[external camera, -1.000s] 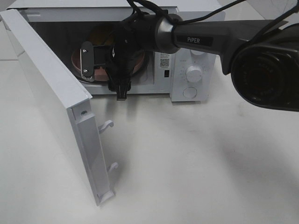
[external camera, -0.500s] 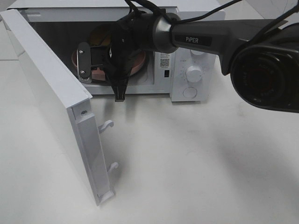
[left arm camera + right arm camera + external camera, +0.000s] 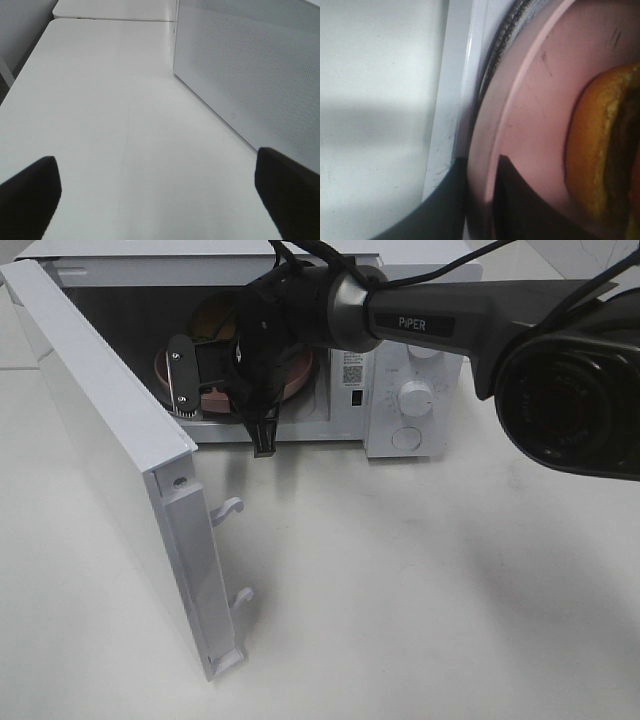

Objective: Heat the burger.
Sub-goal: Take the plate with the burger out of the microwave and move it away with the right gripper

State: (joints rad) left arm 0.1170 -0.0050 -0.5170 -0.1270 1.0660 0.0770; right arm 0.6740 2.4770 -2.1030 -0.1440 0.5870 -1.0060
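The burger (image 3: pixel 600 150), with its golden-brown bun, lies on a round pink plate (image 3: pixel 530 100) inside the open white microwave (image 3: pixel 415 400). In the exterior view only a bit of bun (image 3: pixel 213 318) shows behind the arm. My right gripper (image 3: pixel 480 200) reaches into the microwave's mouth and is shut on the plate's front rim, one dark finger on each side of it; in the exterior view the right gripper (image 3: pixel 262 430) hides much of the plate (image 3: pixel 295 378). My left gripper (image 3: pixel 157 195) hovers over bare table, jaws wide open and holding nothing.
The microwave door (image 3: pixel 110 440) swings far out toward the front left, with two white latch hooks (image 3: pixel 230 508) on its free edge. Its mesh panel (image 3: pixel 250 75) stands close beside the left gripper. Knobs (image 3: pixel 416 397) sit on the microwave's right panel. White table (image 3: pixel 420 580) spreads in front.
The right gripper's jaws have closed onto the pink plate's rim and the wrist has shifted slightly. The left gripper has not moved.
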